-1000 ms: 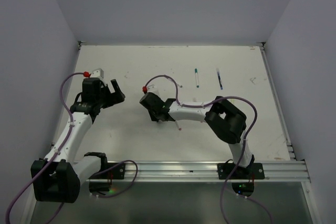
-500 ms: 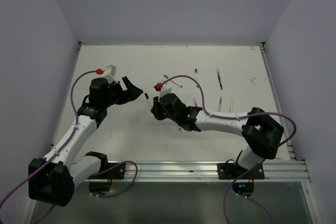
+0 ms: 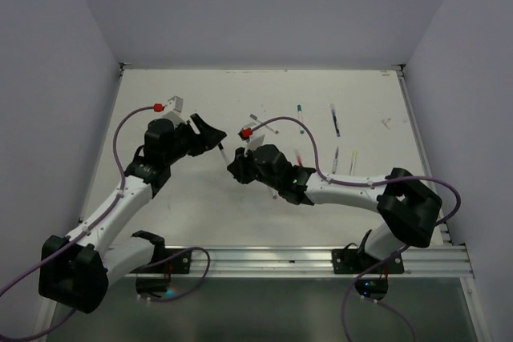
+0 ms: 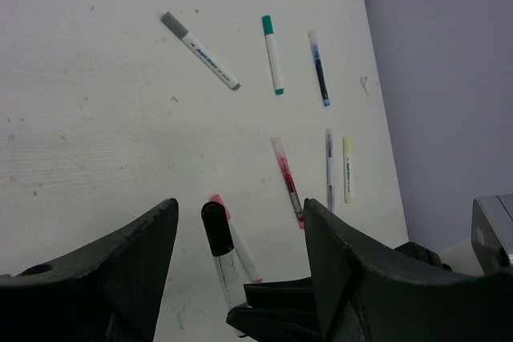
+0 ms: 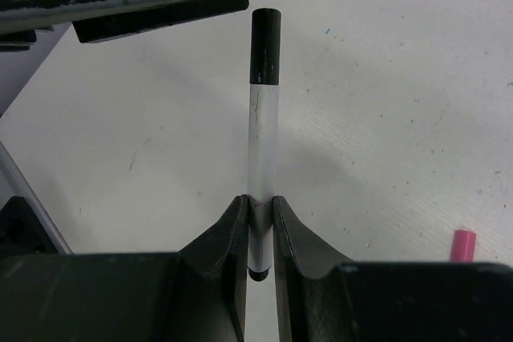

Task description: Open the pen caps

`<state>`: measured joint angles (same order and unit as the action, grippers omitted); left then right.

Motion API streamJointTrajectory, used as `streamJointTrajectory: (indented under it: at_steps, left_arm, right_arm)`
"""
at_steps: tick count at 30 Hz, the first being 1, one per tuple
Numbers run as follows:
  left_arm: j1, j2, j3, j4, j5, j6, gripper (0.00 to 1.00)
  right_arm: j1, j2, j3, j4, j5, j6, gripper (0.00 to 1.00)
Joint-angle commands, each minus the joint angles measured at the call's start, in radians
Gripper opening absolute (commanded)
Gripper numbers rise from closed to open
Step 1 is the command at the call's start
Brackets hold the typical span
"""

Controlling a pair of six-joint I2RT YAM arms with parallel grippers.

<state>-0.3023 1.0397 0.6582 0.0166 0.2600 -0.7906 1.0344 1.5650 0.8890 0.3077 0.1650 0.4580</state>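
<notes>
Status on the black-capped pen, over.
Right gripper shut on pen. Left gripper open, jaws astride black cap, not touching. Nothing blocking.

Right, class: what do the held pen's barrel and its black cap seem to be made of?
Pen barrel: probably translucent plastic, as the table tone shows faintly through it. Black cap: likely opaque plastic, smooth, with a faint sheen along its side.

You are looking at a white tabletop (image 4: 96, 142) that is showing scuffs and faint ink marks. Toward its far side, a grey-capped pen (image 4: 200, 50), a green-capped pen (image 4: 273, 55) and a blue pen (image 4: 319, 68) are lying flat, each apart. Nearer, a red pen (image 4: 286, 179), a thin pen (image 4: 329, 167) and a yellow-capped pen (image 4: 347, 170) are lying near one another. A pink-capped pen (image 4: 245, 255) is lying nearest the near edge.
</notes>
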Motion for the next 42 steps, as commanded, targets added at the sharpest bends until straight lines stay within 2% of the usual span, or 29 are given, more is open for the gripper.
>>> streamJointTrajectory:
  at_steps: [1,8,42]
  left_arm:
    - [-0.015,0.022,0.006,0.056,-0.018,-0.038,0.66]
    - [-0.034,0.048,-0.005,0.059,-0.033,-0.044,0.65]
    - [-0.092,0.072,-0.011,0.082,-0.065,-0.007,0.44]
  right_arm:
    - [0.006,-0.045,-0.007,0.082,-0.021,-0.031,0.00]
    - [0.007,-0.057,-0.019,0.102,-0.038,-0.045,0.00]
    - [0.027,-0.060,-0.005,0.107,-0.045,-0.053,0.00]
